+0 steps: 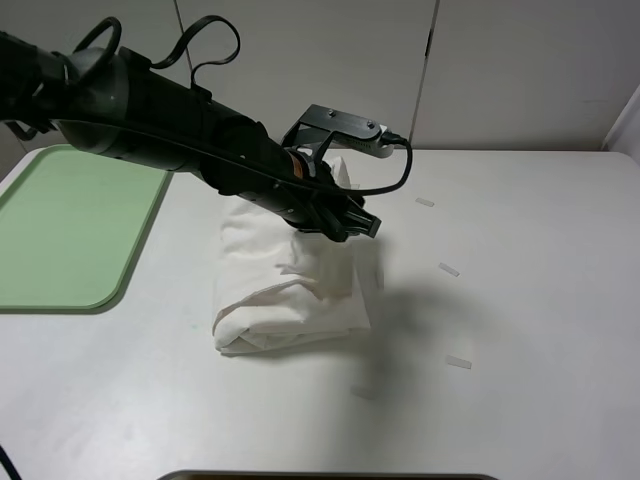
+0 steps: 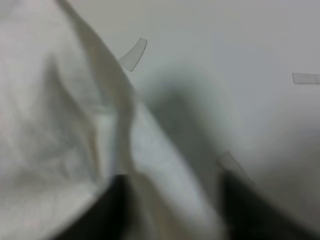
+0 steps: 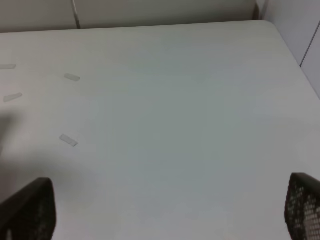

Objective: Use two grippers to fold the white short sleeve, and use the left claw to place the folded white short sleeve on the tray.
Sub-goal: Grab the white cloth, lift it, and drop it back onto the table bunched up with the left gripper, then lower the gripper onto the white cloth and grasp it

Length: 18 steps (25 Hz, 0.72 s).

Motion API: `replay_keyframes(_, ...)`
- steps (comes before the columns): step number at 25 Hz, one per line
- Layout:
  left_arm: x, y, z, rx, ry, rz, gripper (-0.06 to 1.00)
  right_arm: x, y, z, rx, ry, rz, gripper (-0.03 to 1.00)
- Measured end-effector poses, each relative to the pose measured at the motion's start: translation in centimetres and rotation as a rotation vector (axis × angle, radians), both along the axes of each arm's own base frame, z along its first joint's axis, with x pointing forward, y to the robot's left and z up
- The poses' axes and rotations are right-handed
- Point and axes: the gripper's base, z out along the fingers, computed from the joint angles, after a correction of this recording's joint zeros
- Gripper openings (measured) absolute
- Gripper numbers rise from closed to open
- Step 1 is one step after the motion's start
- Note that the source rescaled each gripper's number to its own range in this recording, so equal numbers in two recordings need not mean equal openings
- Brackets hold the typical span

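The white short sleeve (image 1: 290,285) lies folded into a thick bundle at the table's middle. My left gripper (image 1: 352,222) has reached across and holds up a fold at the bundle's far right corner. In the left wrist view a fold of the short sleeve (image 2: 75,125) runs down between the two black fingers (image 2: 112,210), which stand a little apart; the left gripper (image 2: 170,215) is nearly closed on the cloth. The pale green tray (image 1: 60,225) lies at the left edge, with nothing on it. The right gripper (image 3: 165,210) is open over bare table, and the exterior view does not show it.
Small white tape scraps (image 1: 448,269) are scattered on the table right of the bundle, and they show again as tape scraps (image 3: 68,140) in the right wrist view. A dark edge (image 1: 330,476) runs along the table's near side. A wall stands behind.
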Motion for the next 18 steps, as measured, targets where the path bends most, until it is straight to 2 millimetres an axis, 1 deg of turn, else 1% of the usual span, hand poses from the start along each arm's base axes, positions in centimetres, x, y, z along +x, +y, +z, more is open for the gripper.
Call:
replay_keyframes(1, 0.0, 0.0, 0.0, -0.001, -0.002, 0.000, 0.27, 0.0, 0.0, 0.0, 0.000, 0.000, 0.000, 1.00)
replay_keyframes(2, 0.0, 0.0, 0.0, -0.001, -0.002, 0.000, 0.57, 0.0, 0.0, 0.0, 0.000, 0.000, 0.000, 1.00)
replay_keyframes(3, 0.0, 0.0, 0.0, -0.002, -0.002, 0.000, 0.68, 0.0, 0.0, 0.0, 0.000, 0.000, 0.000, 1.00)
replay_keyframes(4, 0.0, 0.0, 0.0, -0.002, -0.003, 0.000, 0.82, 0.0, 0.0, 0.0, 0.000, 0.000, 0.000, 1.00)
replay_keyframes(5, 0.0, 0.0, 0.0, -0.002, -0.003, -0.001, 0.92, 0.0, 0.0, 0.0, 0.000, 0.000, 0.000, 1.00)
replay_keyframes(7, 0.0, 0.0, 0.0, 0.000, -0.002, -0.002, 0.97, 0.0, 0.0, 0.0, 0.000, 0.000, 0.000, 1.00)
replay_keyframes(11, -0.3, 0.2, 0.8, 0.005, 0.005, -0.004, 0.99, 0.0, 0.0, 0.0, 0.000, 0.000, 0.000, 1.00)
replay_keyframes(12, -0.6, 0.4, 2.3, -0.003, -0.003, -0.007, 1.00, 0.0, 0.0, 0.0, 0.000, 0.000, 0.000, 1.00)
replay_keyframes(13, -0.7, 0.6, 2.9, -0.005, -0.006, -0.008, 1.00, 0.0, 0.0, 0.0, 0.000, 0.000, 0.000, 1.00)
replay_keyframes(18, -1.3, 1.0, 4.1, 0.011, 0.016, -0.012, 1.00, 0.0, 0.0, 0.0, 0.000, 0.000, 0.000, 1.00)
